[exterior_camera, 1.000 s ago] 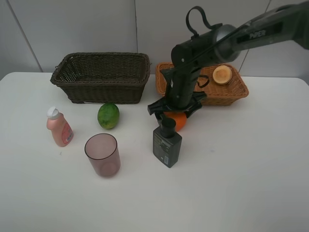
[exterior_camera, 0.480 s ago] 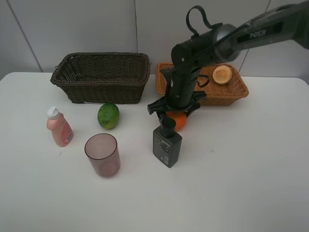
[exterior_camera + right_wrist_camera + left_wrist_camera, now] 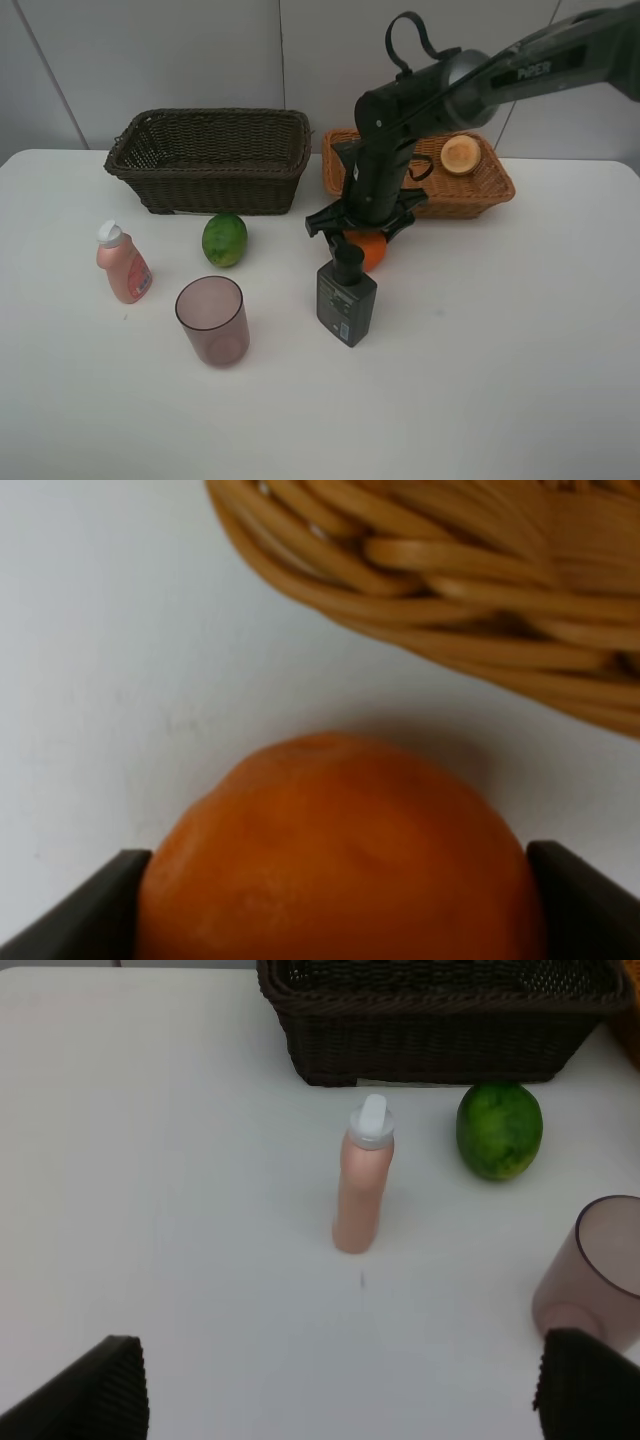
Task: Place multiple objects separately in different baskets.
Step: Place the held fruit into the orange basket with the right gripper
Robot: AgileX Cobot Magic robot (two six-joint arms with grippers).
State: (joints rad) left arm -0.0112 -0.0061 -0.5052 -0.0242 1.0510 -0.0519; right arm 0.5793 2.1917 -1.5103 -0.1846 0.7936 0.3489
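My right gripper stands over the orange in front of the light tan basket, with its fingers pressed on both sides of the fruit. In the right wrist view the orange fills the gap between the two fingers. A peach-like fruit lies in the tan basket. The dark pump bottle stands just in front of the orange. Seen only in its own wrist view, my left gripper hangs open above the table, short of the pink bottle.
The dark brown basket sits at the back left. In front of it lie the green fruit, the pink bottle and the upright mauve cup. Tan wicker runs close behind the orange.
The right gripper's fingers have closed in on the orange. The arm has barely shifted, and the other objects lie where they were.
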